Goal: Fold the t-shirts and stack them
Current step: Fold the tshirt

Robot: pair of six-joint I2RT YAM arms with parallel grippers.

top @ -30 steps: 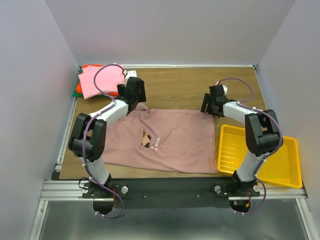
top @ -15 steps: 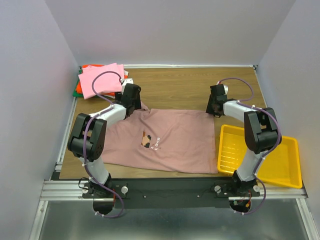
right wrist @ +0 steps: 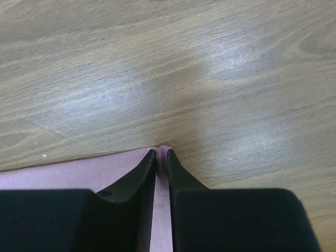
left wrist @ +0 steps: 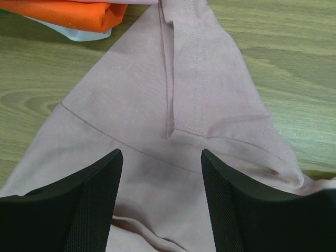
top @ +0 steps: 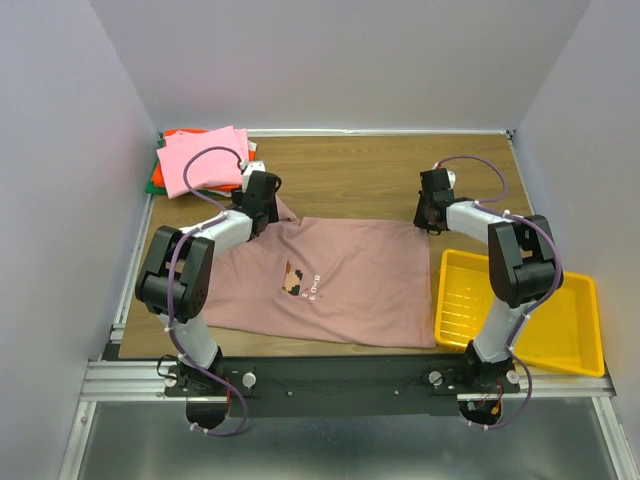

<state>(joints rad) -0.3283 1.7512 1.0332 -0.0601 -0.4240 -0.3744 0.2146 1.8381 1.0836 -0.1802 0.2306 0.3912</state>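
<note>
A dusty mauve-pink t-shirt point(top: 350, 280) with a small pixel print lies spread flat in the middle of the table. My left gripper point(top: 262, 203) is low over its far left sleeve. In the left wrist view that gripper point(left wrist: 160, 153) is open, its fingers astride the sleeve cloth point(left wrist: 157, 105). My right gripper point(top: 428, 218) is at the shirt's far right corner. The right wrist view shows this gripper point(right wrist: 161, 152) shut on the thin corner of the mauve cloth point(right wrist: 94, 170). Folded t-shirts are stacked at the far left, bright pink point(top: 200, 160) on top, orange-red point(top: 180, 133) and green point(top: 152, 185) beneath.
A yellow plastic tray point(top: 570, 330) sits at the near right, its edge beside the shirt. The orange folded tee point(left wrist: 73, 13) lies just beyond the sleeve in the left wrist view. Grey walls close the table on three sides.
My right gripper has closed on the shirt's far right corner. My left gripper has moved left and down onto the sleeve, its jaws narrowing somewhat.
</note>
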